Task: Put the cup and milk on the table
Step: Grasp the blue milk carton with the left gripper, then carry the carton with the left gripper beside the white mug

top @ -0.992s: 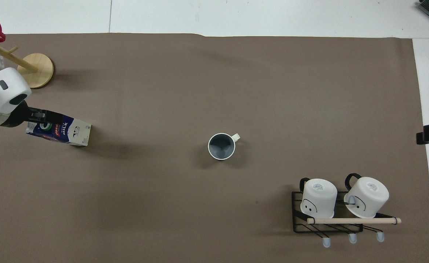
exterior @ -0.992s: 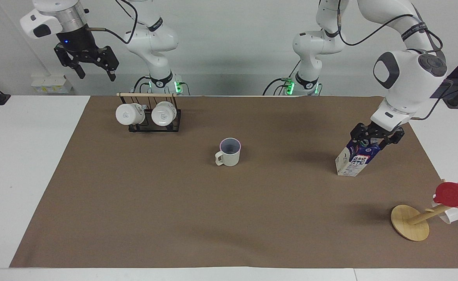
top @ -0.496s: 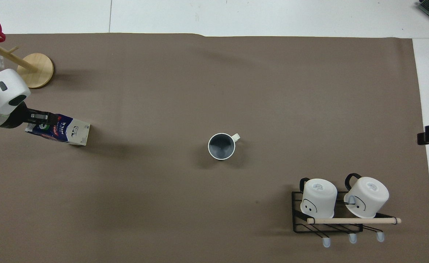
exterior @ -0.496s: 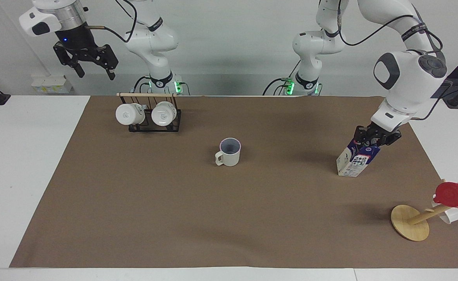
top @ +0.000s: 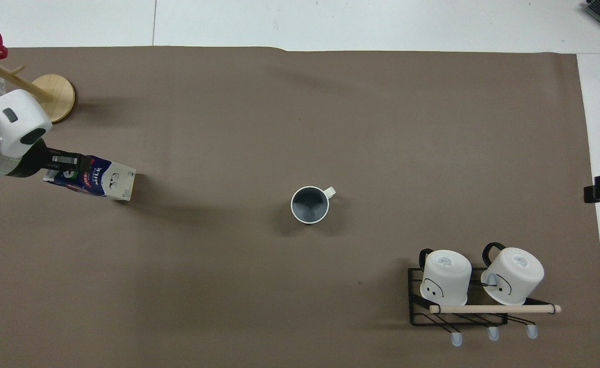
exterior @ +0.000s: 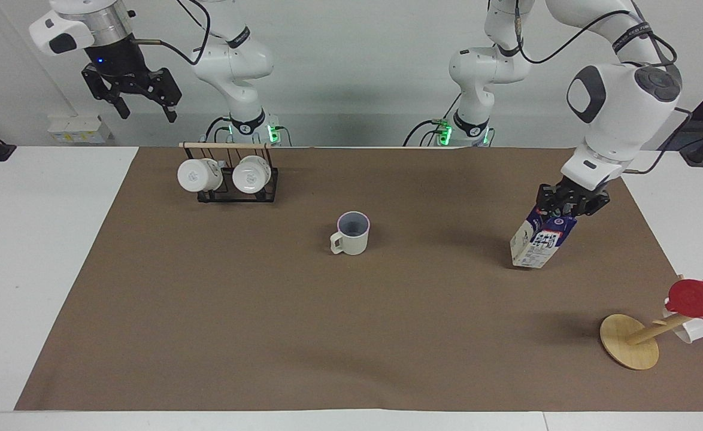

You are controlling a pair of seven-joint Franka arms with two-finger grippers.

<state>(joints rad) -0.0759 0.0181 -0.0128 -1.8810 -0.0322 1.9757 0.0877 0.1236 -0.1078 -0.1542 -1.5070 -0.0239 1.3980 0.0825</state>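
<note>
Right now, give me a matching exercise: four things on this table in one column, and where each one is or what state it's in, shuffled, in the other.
Things:
1. cup
2. milk
3. red cup
4. two white mugs

States:
A. gripped at its top by the left gripper
B. hung on a black wire rack
C. standing upright and alone mid-mat
D. perched on a wooden stand

Pairs: 1-C, 2-A, 3-D, 4-B
</note>
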